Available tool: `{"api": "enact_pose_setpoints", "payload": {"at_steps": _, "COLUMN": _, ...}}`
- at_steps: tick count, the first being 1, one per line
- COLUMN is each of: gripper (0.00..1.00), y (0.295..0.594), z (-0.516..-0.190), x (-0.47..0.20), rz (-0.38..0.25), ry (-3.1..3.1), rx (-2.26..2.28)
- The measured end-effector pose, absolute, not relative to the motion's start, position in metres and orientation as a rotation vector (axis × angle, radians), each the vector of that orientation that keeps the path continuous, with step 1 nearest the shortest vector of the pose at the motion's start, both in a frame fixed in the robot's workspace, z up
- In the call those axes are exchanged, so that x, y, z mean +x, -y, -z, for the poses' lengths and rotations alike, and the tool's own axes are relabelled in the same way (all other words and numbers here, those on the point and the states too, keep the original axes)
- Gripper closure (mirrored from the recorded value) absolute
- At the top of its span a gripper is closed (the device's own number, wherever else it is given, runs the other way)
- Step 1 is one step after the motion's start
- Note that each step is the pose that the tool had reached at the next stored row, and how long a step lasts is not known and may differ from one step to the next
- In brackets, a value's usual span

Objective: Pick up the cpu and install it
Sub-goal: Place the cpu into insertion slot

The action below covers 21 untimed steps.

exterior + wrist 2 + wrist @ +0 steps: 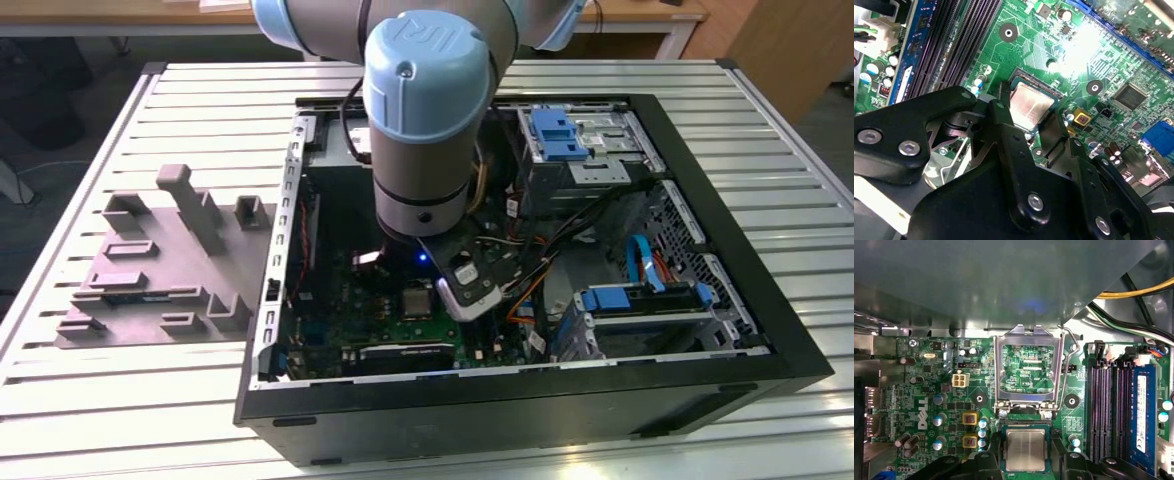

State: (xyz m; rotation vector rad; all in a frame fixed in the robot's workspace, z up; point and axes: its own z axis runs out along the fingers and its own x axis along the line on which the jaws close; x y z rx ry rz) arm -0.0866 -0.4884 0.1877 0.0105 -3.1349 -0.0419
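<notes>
One square, silvery, green-rimmed cpu (1025, 450)

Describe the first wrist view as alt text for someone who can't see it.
A small silver cpu rests in place on a green motherboard, the robot's black hand flanking it. Beside it, the metal socket cover stands hinged open.

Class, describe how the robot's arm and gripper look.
The arm is a thick grey tube with rounded pale blue joint caps, one bearing a raised emblem. The gripper is matte black, built of angular linked plates fastened with silver screws.
</notes>
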Motion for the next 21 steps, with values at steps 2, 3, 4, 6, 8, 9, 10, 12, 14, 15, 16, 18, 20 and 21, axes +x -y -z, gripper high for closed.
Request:
{"api": "enact_pose_setpoints", "payload": {"at_steps": 2, "gripper": 0.53, "y": 0.4885, "z": -0.1866, "x": -0.0866, "rz": 0.042, "ry": 3.135, "rx": 0.010}}
{"api": "enact_pose_setpoints", "payload": {"at_steps": 3, "gripper": 0.53, "y": 0.4884, "z": -0.1863, "x": -0.0866, "rz": 0.042, "ry": 3.135, "rx": 0.009}}
{"api": "enact_pose_setpoints", "payload": {"at_steps": 4, "gripper": 0.53, "y": 0.4884, "z": -0.1861, "x": -0.0866, "rz": 0.043, "ry": 3.135, "rx": 0.009}}
{"api": "enact_pose_setpoints", "payload": {"at_steps": 6, "gripper": 0.53, "y": 0.4883, "z": -0.1860, "x": -0.0866, "rz": 0.043, "ry": 3.135, "rx": 0.009}}
{"api": "enact_pose_setpoints", "payload": {"at_steps": 8, "gripper": 0.53, "y": 0.4883, "z": -0.1863, "x": -0.0866, "rz": 0.043, "ry": 3.135, "rx": 0.009}}
{"api": "enact_pose_setpoints", "payload": {"at_steps": 9, "gripper": 0.53, "y": 0.4882, "z": -0.1867, "x": -0.0866, "rz": 0.044, "ry": 3.136, "rx": 0.009}}
{"api": "enact_pose_setpoints", "payload": {"at_steps": 10, "gripper": 0.53, "y": 0.4882, "z": -0.1873, "x": -0.0865, "rz": 0.045, "ry": 3.136, "rx": 0.009}}
{"api": "enact_pose_setpoints", "payload": {"at_steps": 12, "gripper": 0.53, "y": 0.4880, "z": -0.1884, "x": -0.0865, "rz": 0.045, "ry": 3.136, "rx": 0.009}}
{"api": "enact_pose_setpoints", "payload": {"at_steps": 14, "gripper": 0.53, "y": 0.4882, "z": -0.1890, "x": -0.0865, "rz": 0.044, "ry": 3.136, "rx": 0.009}}
{"api": "enact_pose_setpoints", "payload": {"at_steps": 15, "gripper": 0.53, "y": 0.4883, "z": -0.1892, "x": -0.0866, "rz": 0.043, "ry": 3.135, "rx": 0.009}}
{"api": "enact_pose_setpoints", "payload": {"at_steps": 16, "gripper": 0.53, "y": 0.4883, "z": -0.1892, "x": -0.0866, "rz": 0.043, "ry": 3.135, "rx": 0.008}}
{"api": "enact_pose_setpoints", "payload": {"at_steps": 18, "gripper": 0.53, "y": 0.4883, "z": -0.1892, "x": -0.0866, "rz": 0.043, "ry": 3.135, "rx": 0.008}}
{"api": "enact_pose_setpoints", "payload": {"at_steps": 20, "gripper": 0.53, "y": 0.4883, "z": -0.1892, "x": -0.0866, "rz": 0.043, "ry": 3.135, "rx": 0.008}}
{"api": "enact_pose_setpoints", "payload": {"at_steps": 21, "gripper": 0.53, "y": 0.4883, "z": -0.1893, "x": -0.0866, "rz": 0.043, "ry": 3.135, "rx": 0.008}}
